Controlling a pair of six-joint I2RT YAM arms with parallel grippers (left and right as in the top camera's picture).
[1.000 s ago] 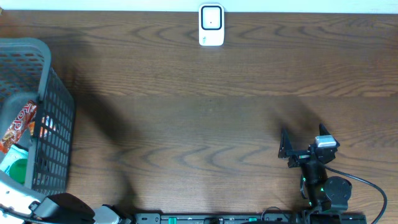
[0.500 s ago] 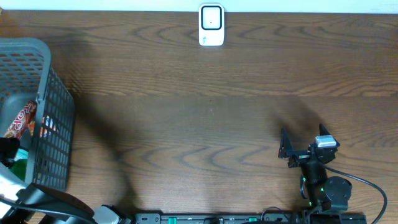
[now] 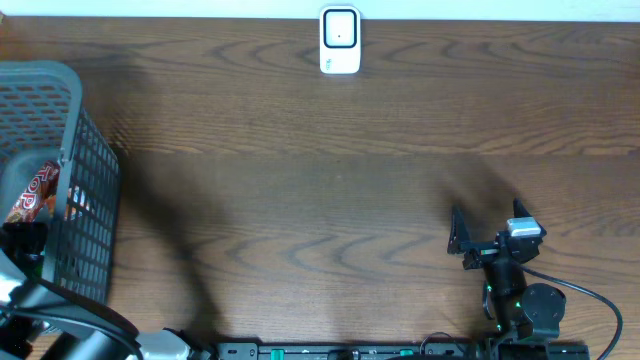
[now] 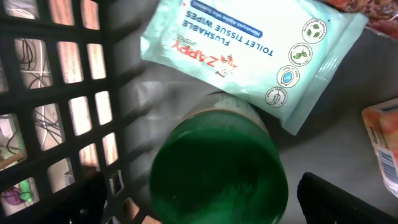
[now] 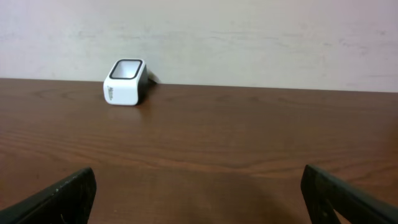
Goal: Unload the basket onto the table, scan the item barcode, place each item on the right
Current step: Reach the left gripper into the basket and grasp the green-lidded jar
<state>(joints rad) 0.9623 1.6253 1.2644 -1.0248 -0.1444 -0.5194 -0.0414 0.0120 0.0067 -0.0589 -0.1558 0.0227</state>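
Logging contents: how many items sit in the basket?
4 visible: wipes pack, green-lidded jar beside it, carton at right edge, red packet at top right; more may be hidden.

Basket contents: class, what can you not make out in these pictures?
- Green-capped bottle, left wrist view: its cap hides body, label, barcode.
- Wipes pack, left wrist view: underside hidden, no barcode showing.
- Orange packet, left wrist view: cut off by the right edge.
- Basket, overhead: cut off by the left edge.
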